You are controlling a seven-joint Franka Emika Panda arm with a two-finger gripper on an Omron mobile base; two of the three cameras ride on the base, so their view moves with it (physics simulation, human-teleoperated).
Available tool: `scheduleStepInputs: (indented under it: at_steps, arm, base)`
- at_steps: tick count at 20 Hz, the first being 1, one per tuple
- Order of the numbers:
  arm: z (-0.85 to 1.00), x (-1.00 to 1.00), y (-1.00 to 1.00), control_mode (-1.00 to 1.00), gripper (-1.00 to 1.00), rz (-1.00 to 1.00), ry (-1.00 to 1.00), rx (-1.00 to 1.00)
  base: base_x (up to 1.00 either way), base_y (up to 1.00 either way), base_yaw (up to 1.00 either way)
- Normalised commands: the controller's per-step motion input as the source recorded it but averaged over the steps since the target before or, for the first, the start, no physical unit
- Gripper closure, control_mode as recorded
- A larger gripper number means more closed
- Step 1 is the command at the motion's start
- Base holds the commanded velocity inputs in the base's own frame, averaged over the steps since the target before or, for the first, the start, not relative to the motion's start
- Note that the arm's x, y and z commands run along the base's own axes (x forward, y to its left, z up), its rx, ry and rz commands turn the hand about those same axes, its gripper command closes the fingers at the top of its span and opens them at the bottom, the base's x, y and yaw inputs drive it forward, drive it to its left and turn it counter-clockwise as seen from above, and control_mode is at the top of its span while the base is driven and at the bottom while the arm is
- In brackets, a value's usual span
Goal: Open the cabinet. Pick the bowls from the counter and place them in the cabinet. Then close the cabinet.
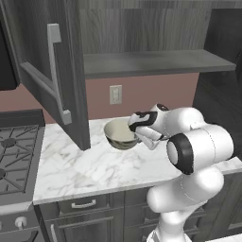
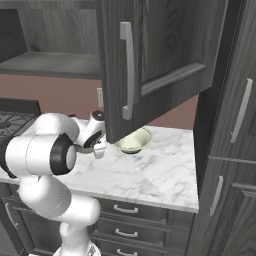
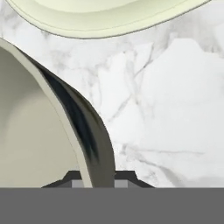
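1. At the hand, the gripper pinches the near wall of the deeper bowl, which is held up off the counter
2. Just past it lies the shallower bowl, cut off by the view's edge
3. Above, the cabinet stands open; the fingertips are mostly hidden

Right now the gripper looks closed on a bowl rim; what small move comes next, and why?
Probably draw the raised bowl back from the wall, turning the wrist. The gripper is shut on the deeper bowl's rim, the bowl looks to be already off the counter, and the cabinet stands open with its shelf above.
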Motion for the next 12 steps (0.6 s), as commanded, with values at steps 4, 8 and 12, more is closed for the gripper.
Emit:
scheduleStepInputs:
  at_steps: [4,8,12]
  arm:
    - [0.12,-0.9,-0.01,-1.0,1.0,-0.13,-0.05,0.01]
    - [0.65,-1.0,-0.02,-1.0,1.0,-0.2,-0.06,0.06]
    - [0.89,-0.96,-0.04,-1.0,1.0,-0.17,-0.04,0.1]
  base:
    - [0.0,0.0,0.0]
    - [0.0,0.0,0.0]
    - [0.0,0.0,0.0]
